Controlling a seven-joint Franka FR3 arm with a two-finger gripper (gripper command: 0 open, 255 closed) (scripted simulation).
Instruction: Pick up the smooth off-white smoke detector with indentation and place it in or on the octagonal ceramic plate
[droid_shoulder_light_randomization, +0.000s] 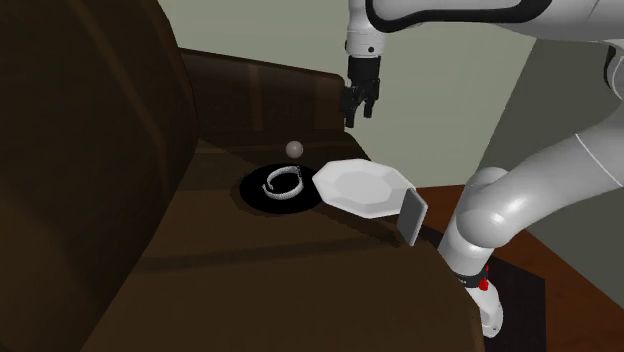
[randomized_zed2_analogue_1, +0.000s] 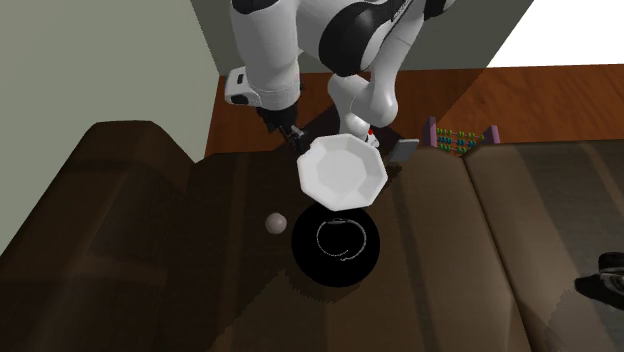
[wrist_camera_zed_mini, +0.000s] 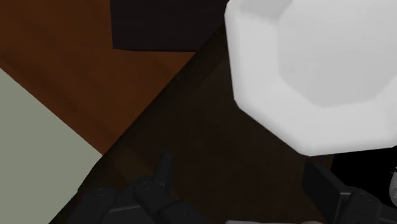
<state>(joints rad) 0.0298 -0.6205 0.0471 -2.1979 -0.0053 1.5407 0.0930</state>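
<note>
Claw (droid_shoulder_light_randomization: 360, 115): hung spread and empty, aimed straight down from an arm stretched high, apparently staged before descent. Smoke detector (droid_shoulder_light_randomization: 294, 149): small off-white round, lay ungrasped on sofa (droid_shoulder_light_randomization: 250, 270), below claw and off to one side. Octagonal plate (droid_shoulder_light_randomization: 362, 186): rested almost under claw, apart from detector, likely as drop target.

Gripper (wrist_camera_zed_mini: 242, 181) is spread over the dark brown sofa (wrist_camera_zed_mini: 191, 121), fingers (wrist_camera_zed_mini: 163, 170) apart with nothing between them. White octagonal plate (wrist_camera_zed_mini: 318, 63) lies on the sofa ahead of the gripper, off to one side, clear of both fingers. Past the sofa edge there's red-brown wood floor (wrist_camera_zed_mini: 63, 44), a dark block (wrist_camera_zed_mini: 159, 22) on it, and a pale grey-green surface (wrist_camera_zed_mini: 32, 146) next to the floor.
</note>
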